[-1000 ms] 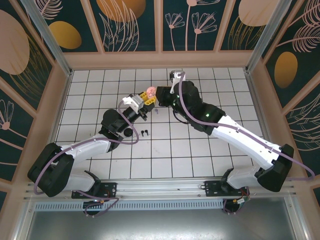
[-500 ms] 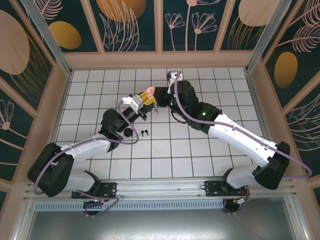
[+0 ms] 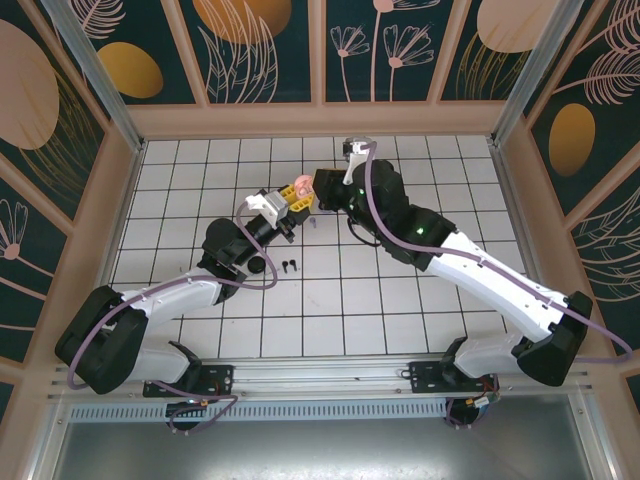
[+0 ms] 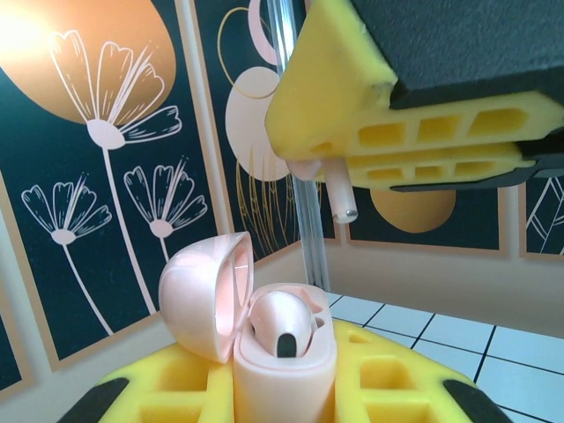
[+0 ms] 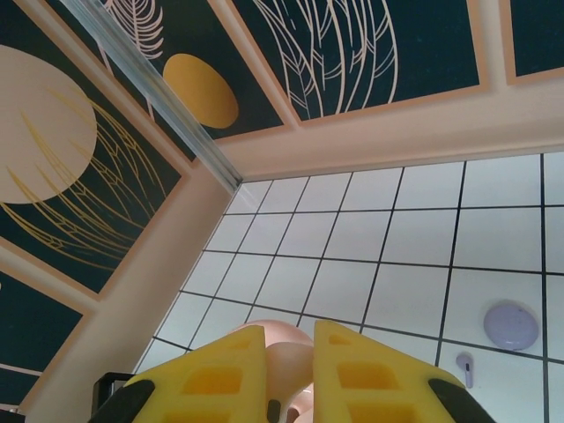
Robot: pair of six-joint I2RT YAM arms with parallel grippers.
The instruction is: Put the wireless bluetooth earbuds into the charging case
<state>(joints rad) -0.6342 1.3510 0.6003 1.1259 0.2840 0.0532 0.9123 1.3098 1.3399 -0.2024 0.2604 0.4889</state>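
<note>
In the left wrist view the pale pink charging case stands upright between my left gripper's yellow fingers, which are shut on its base. Its lid hangs open to the left, and one pink earbud sits in a socket. Just above and right of the case hangs a second pink earbud, stem pointing down, with my right gripper shut on it. From above, both grippers meet at the case. The right wrist view shows that earbud pinched between the right gripper's fingers.
A black case and black earbuds lie on the white tiles beside the left arm. A lilac case and a lilac earbud lie on the tiles under the right arm. The back wall stands a few tiles beyond.
The right arm's wrist and elbow have shifted a little while its gripper stays over the case. The left arm has held still.
</note>
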